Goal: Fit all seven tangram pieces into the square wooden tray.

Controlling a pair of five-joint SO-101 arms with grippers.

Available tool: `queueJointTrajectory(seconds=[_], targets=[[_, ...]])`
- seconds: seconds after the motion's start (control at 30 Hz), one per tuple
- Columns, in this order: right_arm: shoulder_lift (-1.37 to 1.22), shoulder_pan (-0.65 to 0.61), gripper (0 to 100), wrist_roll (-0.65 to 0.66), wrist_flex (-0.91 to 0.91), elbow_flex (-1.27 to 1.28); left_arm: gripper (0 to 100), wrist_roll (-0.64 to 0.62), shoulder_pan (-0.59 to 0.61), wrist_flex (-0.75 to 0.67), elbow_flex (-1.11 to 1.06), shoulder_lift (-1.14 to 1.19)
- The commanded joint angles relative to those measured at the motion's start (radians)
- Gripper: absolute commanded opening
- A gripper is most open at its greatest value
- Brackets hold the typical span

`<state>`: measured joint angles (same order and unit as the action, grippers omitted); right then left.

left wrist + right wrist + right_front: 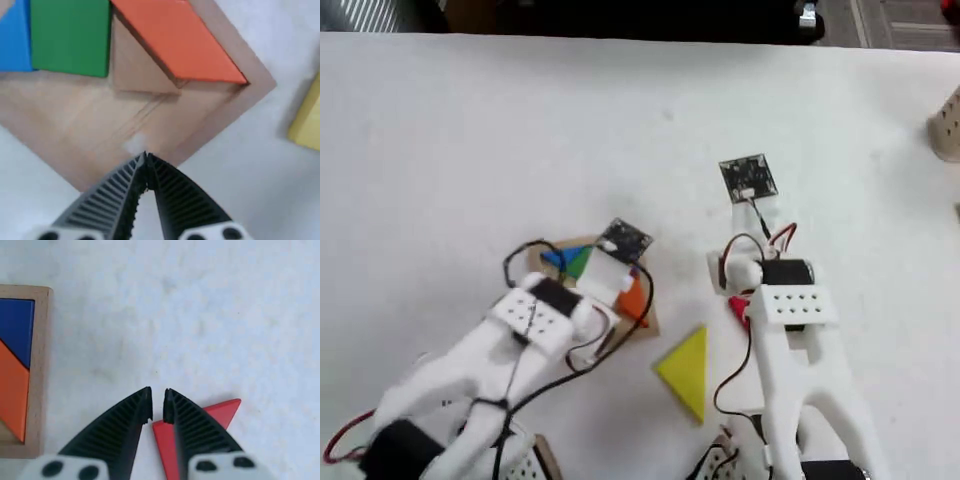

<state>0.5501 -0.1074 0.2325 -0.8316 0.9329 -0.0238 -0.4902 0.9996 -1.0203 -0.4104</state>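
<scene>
The square wooden tray point(647, 322) lies left of centre with a blue piece point(556, 258), a green piece point(579, 263) and an orange piece point(634, 297) in it. My left gripper point(146, 161) is shut and empty, its tips over bare tray wood point(100, 125) near one edge, below the orange piece point(175, 40) and the green piece point(70, 37). My right gripper point(157, 406) stands open by a narrow gap just above a red triangle point(222, 412) that lies flat on the table. A yellow triangle point(688, 368) rests between the two arms.
The red triangle point(736, 305) sits right of the tray, under the right arm. A tan object point(947, 125) stands at the table's right edge. The tray rim point(42, 365) is well off to the side of the right gripper. Loose cables hang around both arms.
</scene>
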Motion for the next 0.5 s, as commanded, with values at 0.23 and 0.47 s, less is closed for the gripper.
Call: queueJointTrajectory(seconds=[0.23,0.47], targets=[[0.03,0.01,4.3,-0.008,0.01,-0.006,2,-0.144,-0.019,-0.204,0.08,0.119],[0.03,0.01,4.3,-0.008,0.01,-0.009,2,-0.144,-0.015,-0.258,0.083,0.147]])
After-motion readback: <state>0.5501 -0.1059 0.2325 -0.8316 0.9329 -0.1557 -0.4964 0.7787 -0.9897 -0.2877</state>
